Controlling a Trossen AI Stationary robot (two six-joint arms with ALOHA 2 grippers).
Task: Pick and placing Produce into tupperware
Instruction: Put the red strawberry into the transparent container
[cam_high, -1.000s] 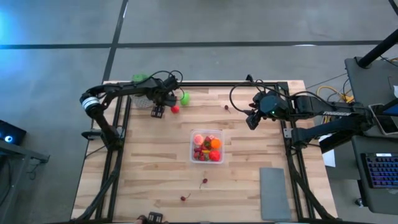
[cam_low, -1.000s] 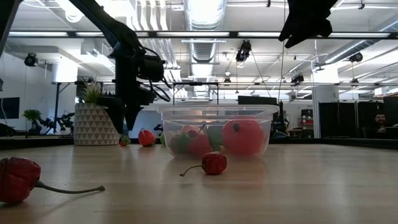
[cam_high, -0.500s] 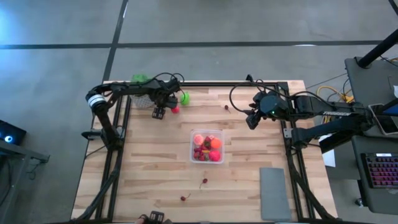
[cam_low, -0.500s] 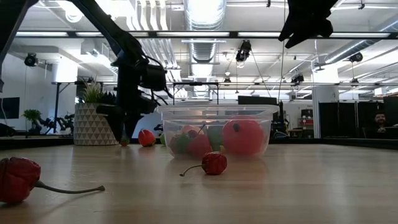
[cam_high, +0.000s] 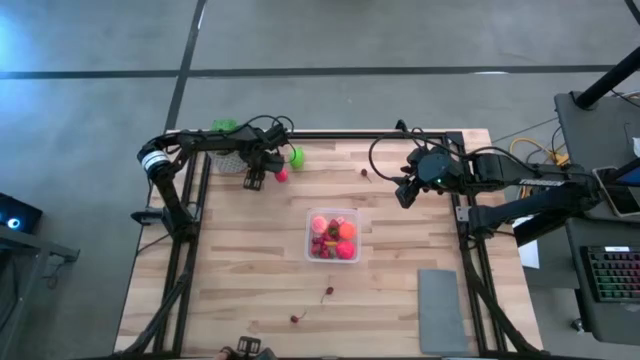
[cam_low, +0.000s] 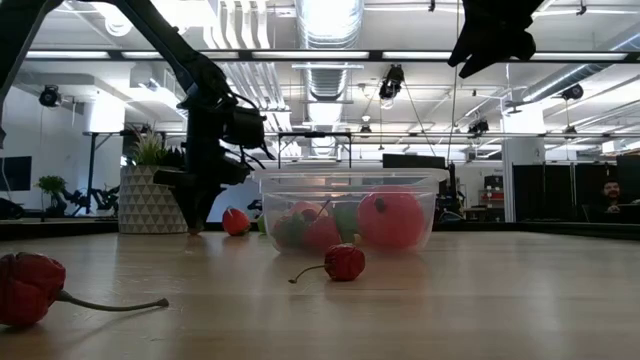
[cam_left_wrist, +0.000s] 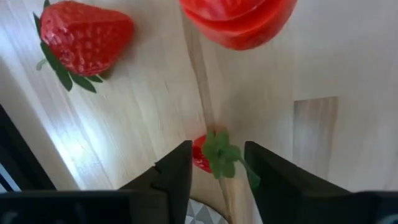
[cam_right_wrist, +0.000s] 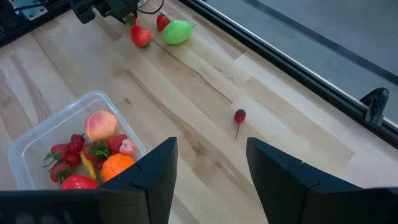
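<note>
My left gripper (cam_high: 254, 179) is open and low over the table's far left, pointing down. In the left wrist view a tiny red strawberry with green leaves (cam_left_wrist: 213, 155) lies on the wood between its fingers. A bigger strawberry (cam_left_wrist: 84, 38) and a red ball (cam_high: 282, 174) lie close by, with the lime-green piece (cam_high: 296, 156) beyond. The clear tupperware (cam_high: 333, 236) stands mid-table, holding several fruits. My right gripper (cam_high: 405, 195) hangs open, high over the far right. Loose cherries (cam_high: 364, 173) (cam_high: 328, 292) (cam_high: 296, 318) rest on the wood. My left gripper comes at the tiny strawberry (cam_left_wrist: 202, 155) from above, one finger (cam_left_wrist: 177, 171) close on each side of it. The fruit lies on the table. I cannot tell whether either finger touches it.
A potted green plant (cam_low: 148, 195) stands at the far left edge, right behind my left gripper. A flat grey pad (cam_high: 440, 310) lies at the near right. A black frame rail (cam_right_wrist: 280, 62) runs along the far edge. Bare wood surrounds the tupperware.
My left gripper has come down until its fingertips are at the table top, shifting slightly toward the potted plant. The fruits and the tupperware lie where they were.
</note>
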